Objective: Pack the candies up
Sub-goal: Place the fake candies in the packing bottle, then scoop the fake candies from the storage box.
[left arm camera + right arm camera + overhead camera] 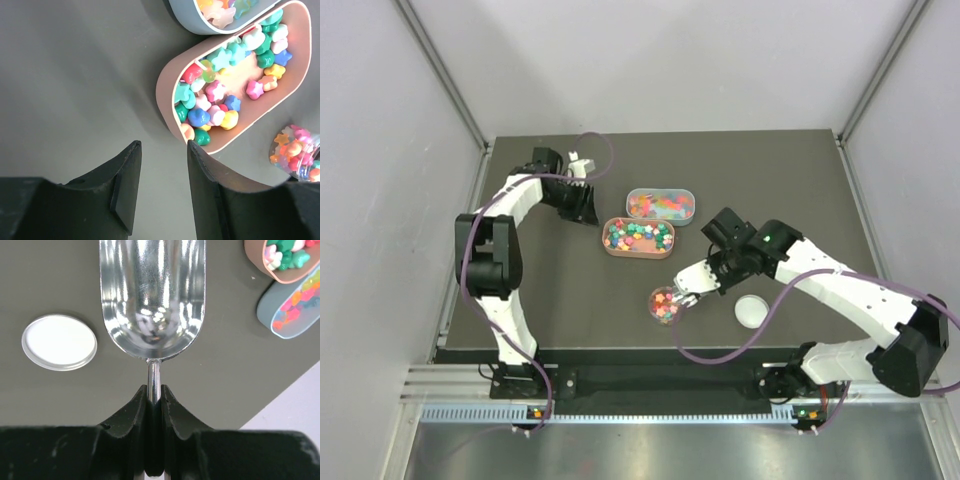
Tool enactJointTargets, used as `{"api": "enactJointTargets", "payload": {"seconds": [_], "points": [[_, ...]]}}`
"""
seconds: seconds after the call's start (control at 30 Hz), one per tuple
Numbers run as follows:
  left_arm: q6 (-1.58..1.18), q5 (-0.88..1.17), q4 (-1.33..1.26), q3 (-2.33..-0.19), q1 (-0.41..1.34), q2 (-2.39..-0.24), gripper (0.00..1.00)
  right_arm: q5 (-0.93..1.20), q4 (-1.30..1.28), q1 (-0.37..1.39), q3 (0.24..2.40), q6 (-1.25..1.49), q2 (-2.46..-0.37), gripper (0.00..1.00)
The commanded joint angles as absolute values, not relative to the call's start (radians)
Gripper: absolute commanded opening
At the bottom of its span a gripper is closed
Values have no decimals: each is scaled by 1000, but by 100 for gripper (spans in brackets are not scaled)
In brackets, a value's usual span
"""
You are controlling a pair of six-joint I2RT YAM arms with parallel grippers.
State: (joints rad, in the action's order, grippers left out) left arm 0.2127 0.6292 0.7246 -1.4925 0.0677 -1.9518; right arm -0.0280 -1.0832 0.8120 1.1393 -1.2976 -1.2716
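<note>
Small mixed-colour candies (638,236) fill a pink oval tray (608,240) and a grey-blue oval tray (661,191) at the table's middle. More candies fill a small round clear jar (665,305) nearer the front. My right gripper (705,278) is shut on the handle of a metal scoop (152,290). The scoop's bowl is empty and reaches toward the jar. My left gripper (582,205) is open and empty, just left of the pink tray (167,85). The candies (215,95) and the jar (297,155) show in the left wrist view.
The jar's white round lid (752,310) lies flat on the table right of the jar, and shows in the right wrist view (59,342). Both trays show at the right wrist view's upper right, pink (260,262) and grey-blue (292,312). Grey walls enclose the table.
</note>
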Motion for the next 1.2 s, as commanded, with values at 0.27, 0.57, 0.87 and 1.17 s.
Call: {"api": "enactJointTargets", "payload": {"seconds": [0.27, 0.57, 0.87, 1.17], "points": [[228, 573, 658, -1433, 61, -1795, 47, -20, -967, 775, 1318, -1106, -1339, 0], [204, 534, 587, -1382, 57, -1750, 47, 43, -821, 572, 1367, -797, -1460, 0], [236, 417, 787, -1552, 63, -1900, 47, -138, -1032, 491, 1806, -1092, -1770, 0], [246, 420, 761, -1574, 71, -2040, 45, -259, -1285, 583, 2066, -1223, -1950, 0]]}}
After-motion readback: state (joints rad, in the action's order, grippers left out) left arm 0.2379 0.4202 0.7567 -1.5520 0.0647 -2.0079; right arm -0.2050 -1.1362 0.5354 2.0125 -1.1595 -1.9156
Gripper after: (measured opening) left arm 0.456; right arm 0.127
